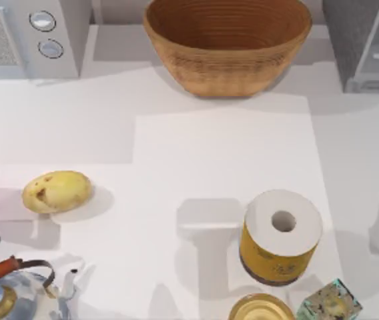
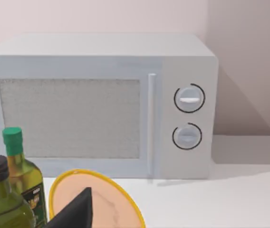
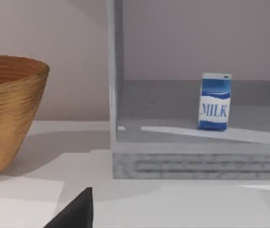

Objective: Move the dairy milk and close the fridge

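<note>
Standing upright on the floor of the open fridge [image 3: 182, 161], the milk [image 3: 215, 101] is seen in the right wrist view, set back from the front edge, apart from the side wall. In the top view the fridge [image 1: 359, 40] is placed at the table's far right corner, with a wicker bowl [image 1: 227, 43] just to its left and a microwave [image 1: 53, 37] at the far left corner. A potato [image 1: 57, 191] is laid on the left half of the table [image 1: 196, 153]; a paper roll [image 1: 281, 237] is stood on the right half, with a gold-topped can [image 1: 261, 308] and a patterned cube [image 1: 330, 303] near it at the near edge. A kettle [image 1: 13, 293] is set at the near left corner. Part of the left arm is seen as a dark shape at the left edge. Of each gripper only a dark fingertip is caught in its own wrist view, so it cannot be told whether either is open or closed. Two oil bottles [image 2: 11, 190] are seen before the microwave in the left wrist view
</note>
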You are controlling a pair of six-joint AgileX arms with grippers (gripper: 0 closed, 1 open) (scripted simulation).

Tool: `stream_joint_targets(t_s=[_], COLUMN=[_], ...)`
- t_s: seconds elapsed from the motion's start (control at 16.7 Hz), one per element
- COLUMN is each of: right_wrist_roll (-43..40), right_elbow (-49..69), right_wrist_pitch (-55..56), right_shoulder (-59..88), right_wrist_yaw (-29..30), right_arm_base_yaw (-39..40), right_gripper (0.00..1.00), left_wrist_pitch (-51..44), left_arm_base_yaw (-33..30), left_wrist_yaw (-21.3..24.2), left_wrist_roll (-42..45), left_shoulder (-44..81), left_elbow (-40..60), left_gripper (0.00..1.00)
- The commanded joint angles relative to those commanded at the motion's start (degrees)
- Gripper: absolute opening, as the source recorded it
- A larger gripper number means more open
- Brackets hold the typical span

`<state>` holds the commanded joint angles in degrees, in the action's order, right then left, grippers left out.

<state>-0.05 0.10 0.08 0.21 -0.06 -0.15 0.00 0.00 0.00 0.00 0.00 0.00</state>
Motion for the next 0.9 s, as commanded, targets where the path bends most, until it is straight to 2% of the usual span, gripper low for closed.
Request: stream_joint_targets(t_s=[0.18, 0.36, 0.9], right_wrist_roll=[-0.36, -0.75, -0.35], right_elbow=[3.00, 8.02, 22.92], right_wrist_pitch=[-3.35, -11.37, -49.95], right_shoulder=[-3.30, -9.34, -27.84], right_wrist_yaw=[0.26, 0.54, 1.00], right_arm_base_yaw=[-0.25, -0.49, -0.72], right_gripper=[1.00, 1.00, 1.00], left_wrist_pitch=[0.00, 0.00, 0.00], left_arm_base_yaw=[0.00, 0.00, 0.00], left_wrist_yaw=[0.00, 0.00, 0.00], left_wrist_roll=[0.00, 0.00, 0.00], left_shoulder=[0.00, 0.00, 0.00], left_elbow=[0.00, 0.00, 0.00], left_gripper=[1.00, 1.00, 1.00])
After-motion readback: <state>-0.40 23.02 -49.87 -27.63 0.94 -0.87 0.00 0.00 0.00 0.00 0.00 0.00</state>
